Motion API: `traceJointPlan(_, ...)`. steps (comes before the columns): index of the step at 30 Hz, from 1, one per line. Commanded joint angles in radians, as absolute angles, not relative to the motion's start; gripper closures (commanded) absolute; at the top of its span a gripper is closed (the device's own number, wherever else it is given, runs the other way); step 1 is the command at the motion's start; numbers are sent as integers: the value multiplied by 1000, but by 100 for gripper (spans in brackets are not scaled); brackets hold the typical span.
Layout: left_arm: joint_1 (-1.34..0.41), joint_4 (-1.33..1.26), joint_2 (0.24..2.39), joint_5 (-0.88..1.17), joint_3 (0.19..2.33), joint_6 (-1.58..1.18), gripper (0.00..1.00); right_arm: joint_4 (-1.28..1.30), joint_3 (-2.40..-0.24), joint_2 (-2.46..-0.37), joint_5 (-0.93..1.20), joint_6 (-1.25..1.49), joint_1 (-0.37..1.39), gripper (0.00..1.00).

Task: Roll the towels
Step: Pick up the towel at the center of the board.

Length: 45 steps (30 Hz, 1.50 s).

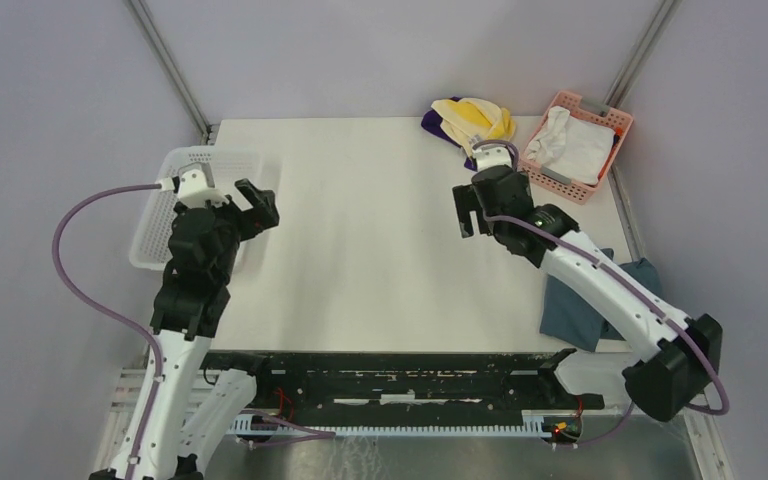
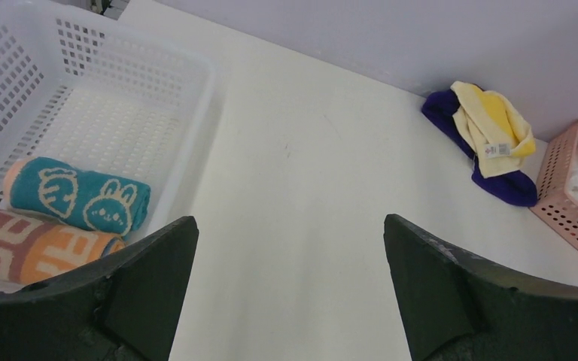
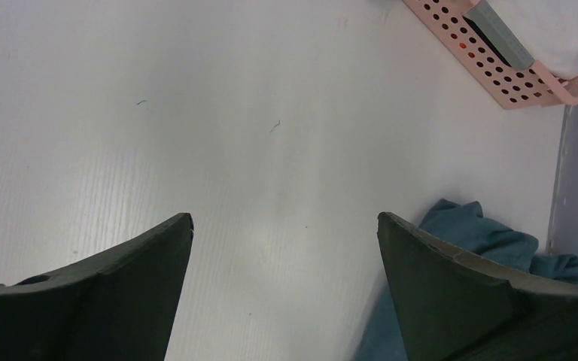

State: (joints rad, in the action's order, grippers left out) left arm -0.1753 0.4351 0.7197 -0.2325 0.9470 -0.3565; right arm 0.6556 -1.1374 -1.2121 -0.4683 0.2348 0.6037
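Left gripper [image 2: 290,226] and right gripper [image 3: 286,222] – both spread wide, holding nothing.
Teal towel [image 2: 83,197] and peach-orange towel [image 2: 38,244] lie rolled, side by side, inside the white basket [image 2: 120,75]; yellow towel [image 2: 493,120] and purple towel [image 2: 508,184] sit heaped together, unrolled, well apart from that basket across the tabletop [image 2: 308,150] – left gripper hangs just beside the basket.
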Motion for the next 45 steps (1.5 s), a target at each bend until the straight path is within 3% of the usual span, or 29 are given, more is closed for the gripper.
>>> traceJointPlan(1, -189, 276, 728, -185, 822, -348, 1, 578, -1244, -1361, -504, 207, 552, 0)
traceJointPlan(12, -245, 273, 751, -126, 760, -230, 1, 161, -1507, -1812, -373, 324, 240, 3)
traceJointPlan(26, -244, 279, 857, -44, 772, -202, 1, 17, -2062, -2425, -345, 339, 143, 31)
traceJointPlan(30, -243, 277, 873, -46, 773, -198, 1, 29, -2194, -2538, -356, 310, 140, 47)
traceJointPlan(32, -242, 278, 876, -46, 773, -198, 1, 31, -2231, -2553, -357, 286, 141, 60)
traceJointPlan(36, -243, 277, 864, -47, 772, -199, 1, 57, -2253, -2502, -320, 243, 140, 98)
traceJointPlan(45, -243, 267, 800, 2, 764, -215, 0, 129, -2094, -2156, -158, 166, 210, 100)
